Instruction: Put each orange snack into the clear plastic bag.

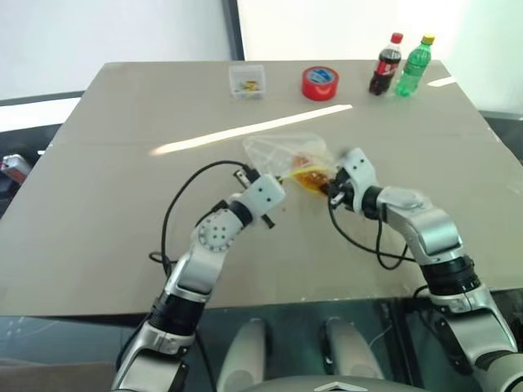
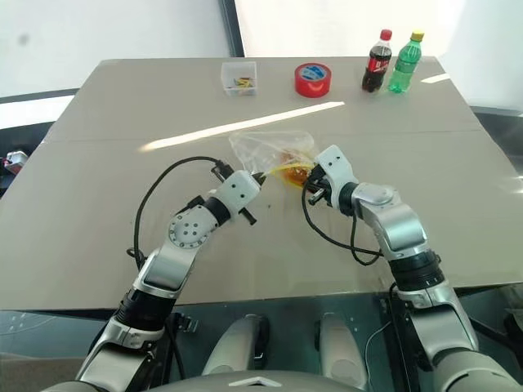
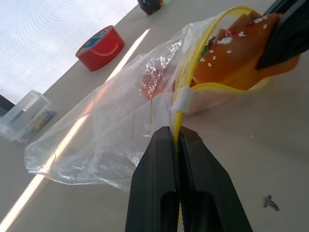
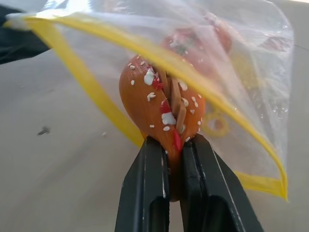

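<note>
Left gripper (image 3: pixel 176 140) fingers pinch the clear plastic bag (image 3: pixel 111 125) by its yellow strip, mouth propped open on the desk (image 1: pixel 122 163). Right gripper (image 4: pixel 175 145) fingers clamp an orange snack (image 4: pixel 161 108) at the opening; another seems already inside. Best pushed well past the strip before letting go.

Silver-grey arms, white wrist blocks, black cables, black-fingered left hand (image 3: pixel 177 137).
</note>
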Controlling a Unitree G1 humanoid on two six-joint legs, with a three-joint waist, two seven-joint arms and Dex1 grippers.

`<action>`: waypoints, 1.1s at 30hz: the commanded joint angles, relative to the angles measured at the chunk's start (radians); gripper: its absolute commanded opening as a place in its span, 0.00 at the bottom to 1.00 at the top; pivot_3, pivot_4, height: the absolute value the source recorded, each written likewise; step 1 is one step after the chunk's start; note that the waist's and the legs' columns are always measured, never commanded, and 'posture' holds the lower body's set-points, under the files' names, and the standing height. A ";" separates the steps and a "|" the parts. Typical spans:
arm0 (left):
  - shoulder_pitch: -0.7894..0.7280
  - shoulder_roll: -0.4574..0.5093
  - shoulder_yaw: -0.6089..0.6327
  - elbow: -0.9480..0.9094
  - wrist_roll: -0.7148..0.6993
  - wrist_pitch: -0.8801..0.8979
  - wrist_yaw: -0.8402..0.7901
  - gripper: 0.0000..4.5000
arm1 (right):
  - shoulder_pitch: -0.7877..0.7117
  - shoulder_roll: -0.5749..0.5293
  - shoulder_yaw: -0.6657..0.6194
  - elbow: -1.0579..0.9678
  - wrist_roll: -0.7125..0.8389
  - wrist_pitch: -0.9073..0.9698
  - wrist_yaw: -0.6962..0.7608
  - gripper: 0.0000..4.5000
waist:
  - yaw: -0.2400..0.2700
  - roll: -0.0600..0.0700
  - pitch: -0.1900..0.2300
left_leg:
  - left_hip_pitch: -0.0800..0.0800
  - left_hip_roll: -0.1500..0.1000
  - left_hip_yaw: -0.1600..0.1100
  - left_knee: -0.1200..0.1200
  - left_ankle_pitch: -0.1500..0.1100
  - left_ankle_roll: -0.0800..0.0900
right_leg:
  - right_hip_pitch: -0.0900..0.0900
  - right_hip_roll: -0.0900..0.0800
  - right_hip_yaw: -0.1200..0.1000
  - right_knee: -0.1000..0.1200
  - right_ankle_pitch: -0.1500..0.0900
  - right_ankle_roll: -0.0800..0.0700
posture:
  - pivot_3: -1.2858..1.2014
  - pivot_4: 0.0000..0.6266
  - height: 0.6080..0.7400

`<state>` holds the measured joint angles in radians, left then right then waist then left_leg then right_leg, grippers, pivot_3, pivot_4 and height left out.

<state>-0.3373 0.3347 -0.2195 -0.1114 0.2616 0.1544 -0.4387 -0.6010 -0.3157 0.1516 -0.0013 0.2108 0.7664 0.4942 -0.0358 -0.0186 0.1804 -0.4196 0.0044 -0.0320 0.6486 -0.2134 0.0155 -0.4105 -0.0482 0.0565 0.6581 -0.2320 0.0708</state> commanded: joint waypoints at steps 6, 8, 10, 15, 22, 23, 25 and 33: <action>0.007 0.003 -0.015 -0.050 -0.012 -0.035 -0.016 0.00 | -0.083 0.099 -0.138 0.057 0.010 0.029 -0.152 0.01 | -0.001 0.000 0.000 | 0.000 0.000 0.000 0.000 0.000 0.000 | 0.000 0.000 0.000 0.000 0.000 0.000 | 0.52 0.24 1.00; 0.006 0.003 -0.018 -0.046 -0.013 -0.039 -0.019 0.00 | -0.098 0.134 -0.161 0.089 0.012 0.024 -0.191 0.01 | -0.001 0.000 0.000 | 0.000 0.000 0.000 0.000 0.000 0.000 | 0.000 0.000 0.000 0.000 0.000 0.000 | 0.52 0.24 1.00; 0.005 0.003 -0.021 -0.044 -0.015 -0.042 -0.020 0.00 | -0.115 0.172 -0.187 0.117 0.020 0.019 -0.225 0.01 | -0.003 0.000 0.000 | 0.000 0.000 0.001 0.000 0.000 0.000 | 0.000 0.000 0.000 0.000 0.000 0.000 | 0.52 0.24 1.00; 0.003 0.002 -0.021 -0.039 -0.018 -0.047 -0.021 0.00 | -0.156 0.238 -0.238 0.178 0.013 0.015 -0.324 0.30 | -0.005 0.001 0.000 | 0.001 0.000 0.001 0.000 0.000 0.000 | 0.000 0.000 0.000 0.001 0.000 0.000 | 0.52 0.24 1.00; 0.004 -0.004 -0.019 -0.032 -0.018 -0.047 -0.014 0.00 | -0.135 0.235 -0.191 0.119 0.045 0.058 -0.269 0.91 | -0.005 0.001 0.000 | 0.001 0.000 0.001 -0.001 0.000 0.000 | 0.000 0.000 0.000 0.001 0.000 0.000 | 0.52 0.24 1.00; 0.004 -0.007 -0.017 -0.029 -0.019 -0.045 -0.011 0.00 | -0.112 0.210 -0.155 0.079 0.052 0.073 -0.223 0.91 | -0.004 0.001 0.000 | 0.001 0.000 0.001 -0.001 0.000 0.000 | 0.000 0.000 0.000 0.001 0.000 0.000 | 0.52 0.24 1.00; 0.003 -0.011 -0.013 -0.025 -0.020 -0.041 -0.005 0.00 | -0.073 0.169 -0.117 0.002 0.079 0.094 -0.150 0.91 | -0.002 0.001 0.000 | 0.000 0.000 0.001 -0.001 0.000 0.000 | 0.000 0.000 -0.001 0.000 0.000 0.000 | 0.52 0.24 1.00; 0.009 -0.018 -0.001 -0.023 -0.024 -0.030 0.005 0.00 | 0.065 -0.043 -0.077 -0.209 0.157 0.106 0.073 0.91 | -0.001 0.001 0.000 | 0.000 0.000 0.000 -0.001 0.000 0.000 | 0.000 0.000 -0.001 0.000 0.000 0.000 | 0.52 0.24 1.00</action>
<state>-0.3275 0.3199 -0.2352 -0.1075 0.2494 0.1283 -0.4441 -0.5447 -0.3379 0.0748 -0.1616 0.3549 0.8890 0.5257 -0.0370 -0.0180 0.1803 -0.4200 0.0043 -0.0318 0.6479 -0.2134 0.0155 -0.4105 -0.0480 0.0552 0.6575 -0.2322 0.0708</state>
